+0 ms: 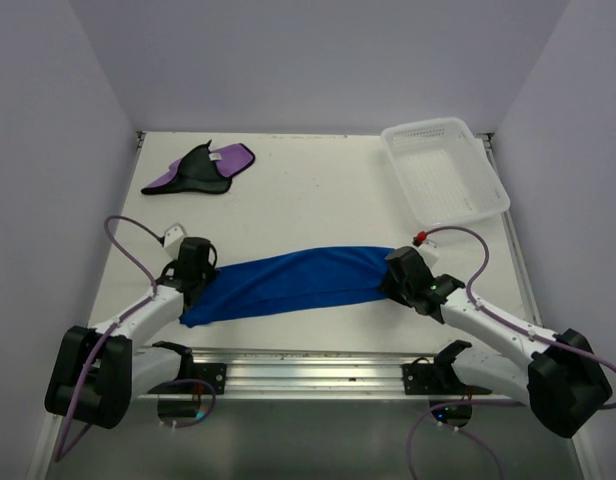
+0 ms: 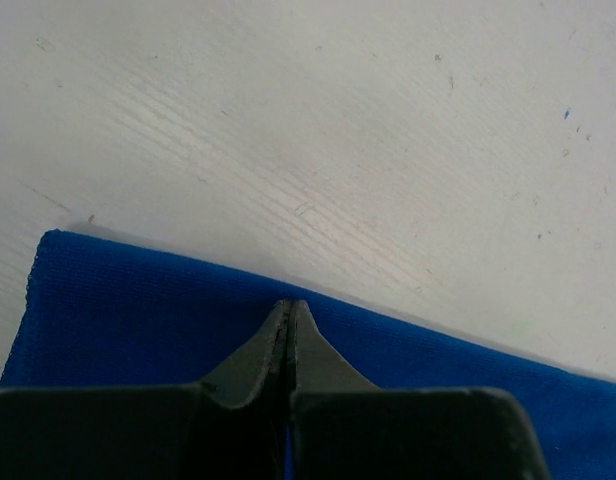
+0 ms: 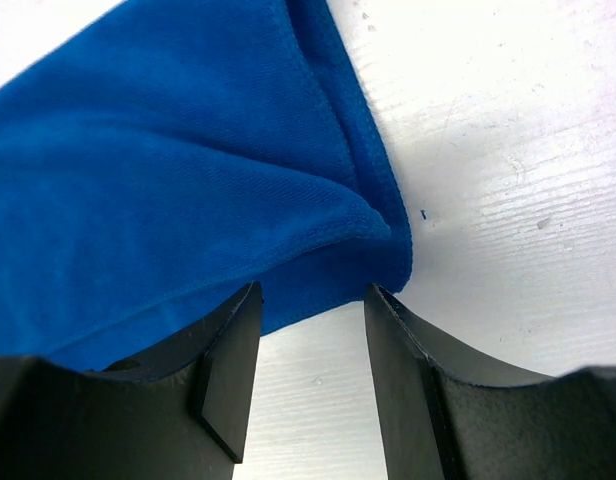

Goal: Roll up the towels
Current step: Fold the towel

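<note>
The blue towel [image 1: 288, 282] lies folded into a long band across the front of the table, stretched between my two grippers. My left gripper [image 1: 197, 290] is shut on its left end; in the left wrist view the jaws [image 2: 290, 305] are pressed together over the blue cloth [image 2: 118, 310], with a sliver of blue between them. My right gripper [image 1: 394, 276] is open at the towel's right end; in the right wrist view the fingertips [image 3: 310, 290] stand apart just short of the towel's folded corner [image 3: 168, 170]. The purple and black towel [image 1: 203, 168] lies crumpled at the back left.
A white plastic mesh basket [image 1: 493, 190] stands at the back right. A metal rail [image 1: 308, 365] runs along the near edge between the arm bases. Grey walls close in the table on three sides.
</note>
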Controlling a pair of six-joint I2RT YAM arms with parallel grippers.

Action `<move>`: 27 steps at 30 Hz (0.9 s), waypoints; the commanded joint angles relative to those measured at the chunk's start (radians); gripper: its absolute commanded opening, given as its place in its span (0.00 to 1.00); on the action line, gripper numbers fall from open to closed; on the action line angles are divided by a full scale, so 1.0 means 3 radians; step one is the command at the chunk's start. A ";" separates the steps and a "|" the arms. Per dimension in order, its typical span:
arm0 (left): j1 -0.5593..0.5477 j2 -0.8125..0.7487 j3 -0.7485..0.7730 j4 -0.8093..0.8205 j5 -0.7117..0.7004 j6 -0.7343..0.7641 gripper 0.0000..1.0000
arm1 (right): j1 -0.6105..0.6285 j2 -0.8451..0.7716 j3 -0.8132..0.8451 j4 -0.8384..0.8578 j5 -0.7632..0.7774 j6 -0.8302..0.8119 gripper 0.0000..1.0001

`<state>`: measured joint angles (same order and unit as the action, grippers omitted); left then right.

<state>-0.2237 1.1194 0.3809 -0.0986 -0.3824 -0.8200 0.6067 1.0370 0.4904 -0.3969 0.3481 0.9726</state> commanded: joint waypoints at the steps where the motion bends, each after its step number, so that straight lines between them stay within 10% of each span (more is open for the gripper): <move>1: -0.0016 0.0088 -0.0007 0.0206 -0.0065 -0.0064 0.00 | -0.0023 0.0138 0.0140 0.0172 0.0016 0.0102 0.49; 27: -0.0016 0.0236 0.0060 0.0078 0.0027 -0.0192 0.00 | -0.0166 0.0552 0.0191 0.0444 0.0144 0.0153 0.39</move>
<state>-0.2241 1.1835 0.3889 -0.0837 -0.3820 -0.8558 0.5655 1.2034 0.5240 -0.2985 0.3496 0.9951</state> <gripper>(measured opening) 0.005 0.394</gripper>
